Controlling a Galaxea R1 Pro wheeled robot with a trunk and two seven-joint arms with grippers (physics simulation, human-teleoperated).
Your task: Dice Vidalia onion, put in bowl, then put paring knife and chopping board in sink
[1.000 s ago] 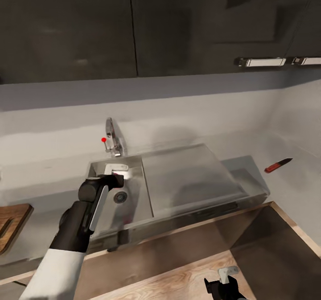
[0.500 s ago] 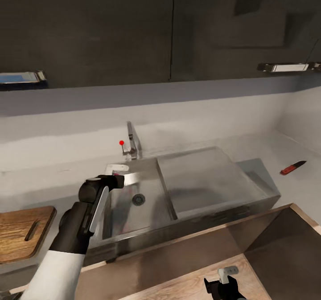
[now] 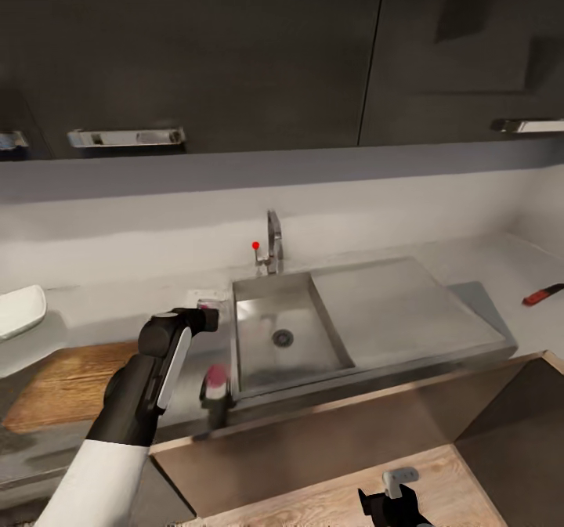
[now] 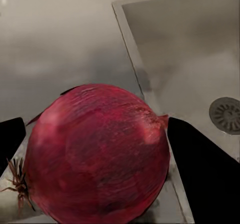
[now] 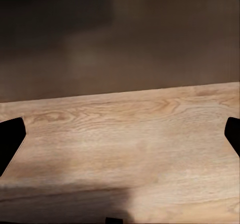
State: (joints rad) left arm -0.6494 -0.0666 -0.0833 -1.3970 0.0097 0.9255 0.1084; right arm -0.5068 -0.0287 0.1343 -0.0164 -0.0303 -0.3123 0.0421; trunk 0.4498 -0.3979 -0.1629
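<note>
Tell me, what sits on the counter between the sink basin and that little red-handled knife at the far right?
In the head view, the sink's flat grey drainboard fills most of that stretch, then a strip of bare countertop before the paring knife.

Grey countertop (image 3: 117, 315) carries chopping board (image 3: 70, 382), bowl (image 3: 17, 309), paring knife (image 3: 543, 294).
</note>
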